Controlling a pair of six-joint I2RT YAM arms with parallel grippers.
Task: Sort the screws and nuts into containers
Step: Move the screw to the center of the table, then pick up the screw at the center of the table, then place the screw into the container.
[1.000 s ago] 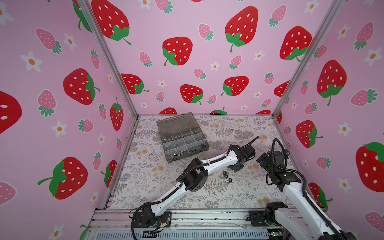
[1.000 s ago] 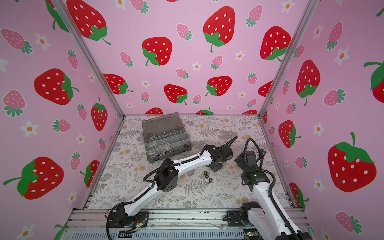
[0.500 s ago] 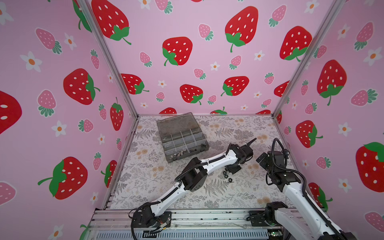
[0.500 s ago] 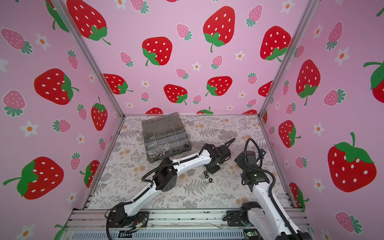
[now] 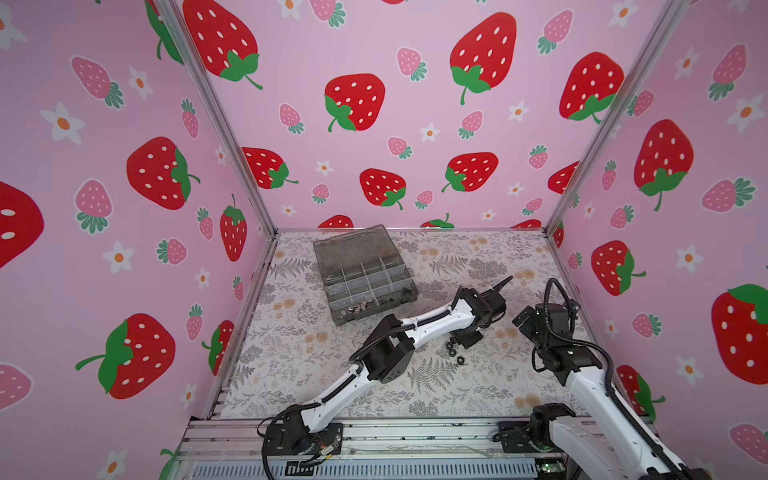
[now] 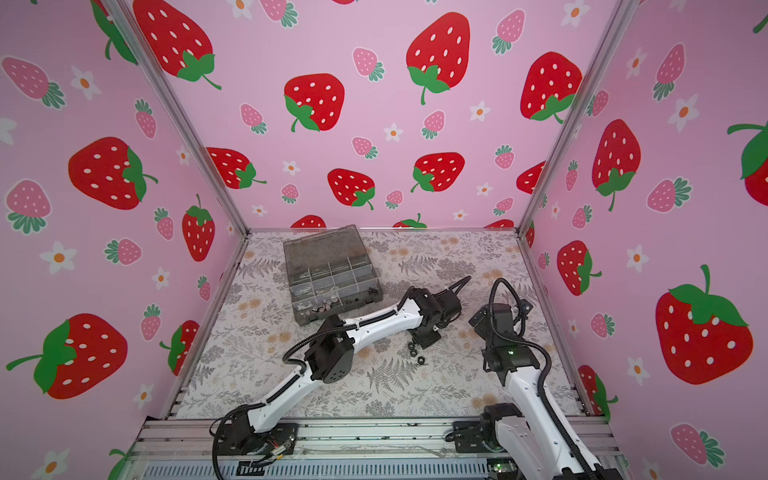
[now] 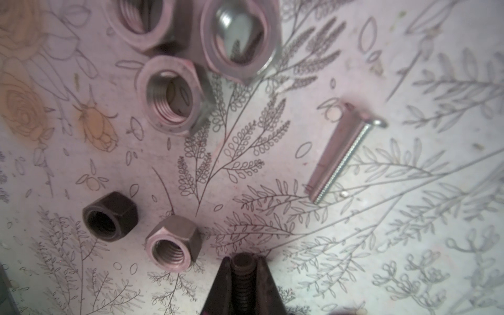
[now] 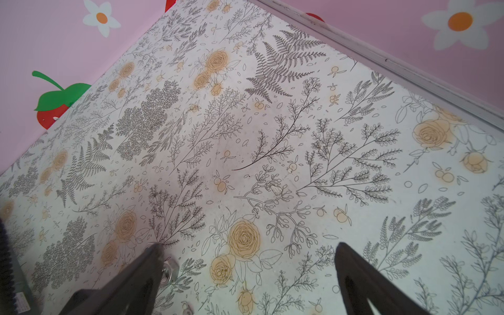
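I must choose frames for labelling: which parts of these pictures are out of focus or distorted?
Left wrist view: pale hex nuts soft, silver screw sharper, black screw in the left pincer blurred, pink cast. Right wrist view: table print sharp, right pincer fingers blurred. Both top views: wall posts splay outward.

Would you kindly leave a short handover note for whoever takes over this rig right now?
Left claw: shut on a black screw, down at the mat.
Right claw: open and holding nothing; a silver nut lies close beside it.
Organiser box: lid open, at the back of the mat.
Done: some metal parts already sit in its front compartments.
Left: the held screw needs dropping in the box; several hex nuts and a silver screw lie loose on the mat by the left claw.
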